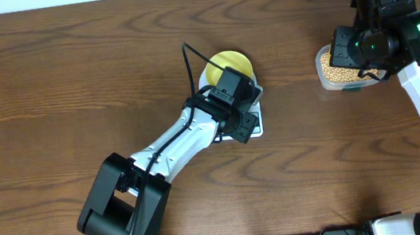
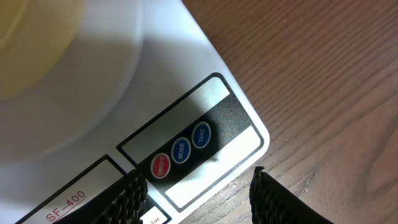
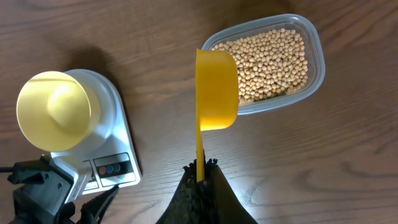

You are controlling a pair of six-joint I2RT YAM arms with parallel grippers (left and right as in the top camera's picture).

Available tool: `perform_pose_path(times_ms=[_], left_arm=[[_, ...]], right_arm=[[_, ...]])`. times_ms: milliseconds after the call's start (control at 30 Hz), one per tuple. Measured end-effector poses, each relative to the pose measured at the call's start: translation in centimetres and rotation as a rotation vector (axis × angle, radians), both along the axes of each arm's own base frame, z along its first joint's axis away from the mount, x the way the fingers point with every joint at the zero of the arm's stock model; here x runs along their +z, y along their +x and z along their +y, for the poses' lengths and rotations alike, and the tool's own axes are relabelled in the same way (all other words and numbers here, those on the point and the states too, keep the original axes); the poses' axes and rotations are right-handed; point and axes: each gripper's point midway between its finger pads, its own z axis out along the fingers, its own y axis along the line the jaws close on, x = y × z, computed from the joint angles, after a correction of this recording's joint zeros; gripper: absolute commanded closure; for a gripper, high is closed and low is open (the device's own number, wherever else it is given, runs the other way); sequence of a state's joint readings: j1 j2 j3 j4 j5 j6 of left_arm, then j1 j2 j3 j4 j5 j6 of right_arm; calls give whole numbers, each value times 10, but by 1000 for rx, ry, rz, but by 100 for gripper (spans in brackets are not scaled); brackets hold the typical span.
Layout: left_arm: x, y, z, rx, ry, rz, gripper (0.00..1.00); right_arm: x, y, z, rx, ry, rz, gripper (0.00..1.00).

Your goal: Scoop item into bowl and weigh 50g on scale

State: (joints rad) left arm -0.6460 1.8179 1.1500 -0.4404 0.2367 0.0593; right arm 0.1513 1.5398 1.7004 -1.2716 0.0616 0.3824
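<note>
With right gripper (image 3: 200,173) clamped on scoop (image 3: 216,87) handle — long axis 6-to-12 — beans (image 3: 273,59) lie just past the cup at 1 o'clock; left gripper (image 2: 196,190) part-open, empty, over scale (image 2: 155,81) buttons (image 2: 180,151).

In right tool (image 3: 200,169), yellow scoop (image 3: 216,87) by tub (image 3: 314,45) of beans (image 3: 273,59); bowl (image 3: 55,111) atop scale (image 3: 122,134).

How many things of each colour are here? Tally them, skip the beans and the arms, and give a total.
Yellow: 2, the bowl and the scoop
White: 1, the scale
Clear: 1, the tub
Total: 4
</note>
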Motion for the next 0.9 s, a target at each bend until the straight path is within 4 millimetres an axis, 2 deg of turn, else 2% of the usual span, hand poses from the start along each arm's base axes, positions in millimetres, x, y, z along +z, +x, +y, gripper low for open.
perform_pose_path(times_ms=[300,633,900], left_arm=[[-7,-6,1,0,14,29,44],[-7,-17,-11,-41,16,32,44],[-12,-18,-10,-41,25,42,44]], right_arm=[[0,0,0,0,0,0,99],[0,0,0,0,0,-2,99],[0,0,0,0,0,-1,99]])
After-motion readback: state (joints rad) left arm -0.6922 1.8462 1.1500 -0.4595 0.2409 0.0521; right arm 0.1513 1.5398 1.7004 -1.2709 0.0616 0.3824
